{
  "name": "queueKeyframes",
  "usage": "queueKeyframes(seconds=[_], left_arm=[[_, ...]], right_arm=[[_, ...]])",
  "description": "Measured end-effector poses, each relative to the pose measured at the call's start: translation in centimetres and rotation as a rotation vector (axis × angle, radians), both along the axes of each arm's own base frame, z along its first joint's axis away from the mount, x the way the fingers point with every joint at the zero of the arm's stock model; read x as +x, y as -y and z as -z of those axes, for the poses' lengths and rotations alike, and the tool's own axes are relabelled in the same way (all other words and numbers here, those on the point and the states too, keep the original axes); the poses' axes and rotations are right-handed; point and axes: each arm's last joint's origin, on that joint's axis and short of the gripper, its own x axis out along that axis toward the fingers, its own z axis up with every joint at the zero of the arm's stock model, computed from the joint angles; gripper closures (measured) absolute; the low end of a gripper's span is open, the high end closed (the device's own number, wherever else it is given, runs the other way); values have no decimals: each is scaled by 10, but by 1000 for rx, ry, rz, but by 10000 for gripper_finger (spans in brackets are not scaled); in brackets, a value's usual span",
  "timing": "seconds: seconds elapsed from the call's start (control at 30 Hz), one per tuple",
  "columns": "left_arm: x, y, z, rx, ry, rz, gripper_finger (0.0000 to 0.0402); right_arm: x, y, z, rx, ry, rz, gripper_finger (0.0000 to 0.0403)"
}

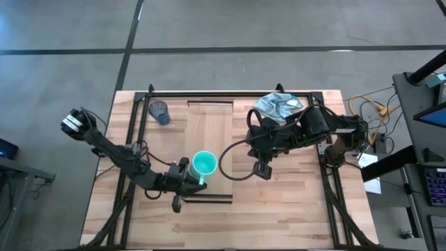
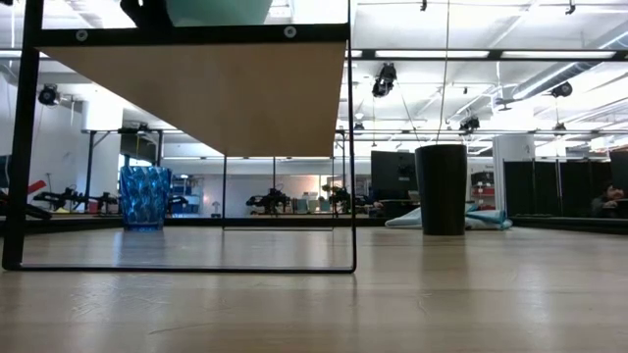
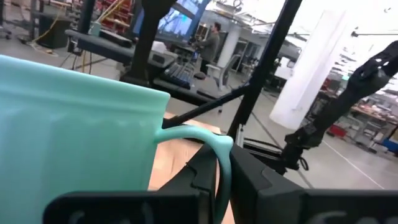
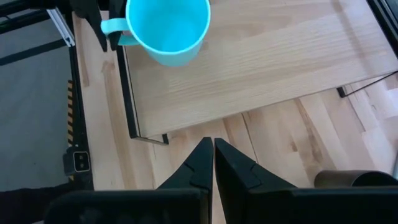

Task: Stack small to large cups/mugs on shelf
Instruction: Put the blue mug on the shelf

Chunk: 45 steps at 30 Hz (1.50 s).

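Two-fingered and narrow: clamps the left gripper (image 1: 196, 179) on the handle loop of the turquoise mug (image 1: 204, 164), the dark fingers (image 3: 252, 180) set either side of the curved handle. Keeps the mug upright, mouth open to the ceiling, at the near end of the shelf (image 1: 212, 125), seemingly resting on the board. Probably handles as rigid, glazed and smooth: moderately heavy, breakable if knocked, prone to swing about a handle pinch, so better taken low on the loop close to the wall.

Shows the right gripper (image 4: 213, 155) with its jaws pressed together on nothing, poised over the tabletop just beside the shelf's edge.

Leaves the black cup (image 2: 442, 186) standing on the table well right of the shelf, near the light blue cloth (image 1: 279, 106). Leaves the translucent dark blue cup (image 1: 160, 110) on the table at the far left, just inside the frame.
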Motion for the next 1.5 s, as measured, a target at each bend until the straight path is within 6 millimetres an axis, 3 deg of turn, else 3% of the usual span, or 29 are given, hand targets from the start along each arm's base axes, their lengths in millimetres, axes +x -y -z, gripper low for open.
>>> queueKeyframes(seconds=[0.47, 0.83, 1.23, 1.5], left_arm=[[13, 9, 31, -61, -50, 6, 394], [14, 10, 31, -154, -16, 7, 392], [14, 9, 41, -130, -88, 0, 335], [14, 9, 42, -122, -97, -1, 328]], right_arm=[[0, 0, 0, 1, 2, 0, 394], [0, 0, 0, 1, 3, 0, 394], [1, 0, 0, 6, 4, 6, 394], [1, 0, 0, 6, 4, 6, 394]])
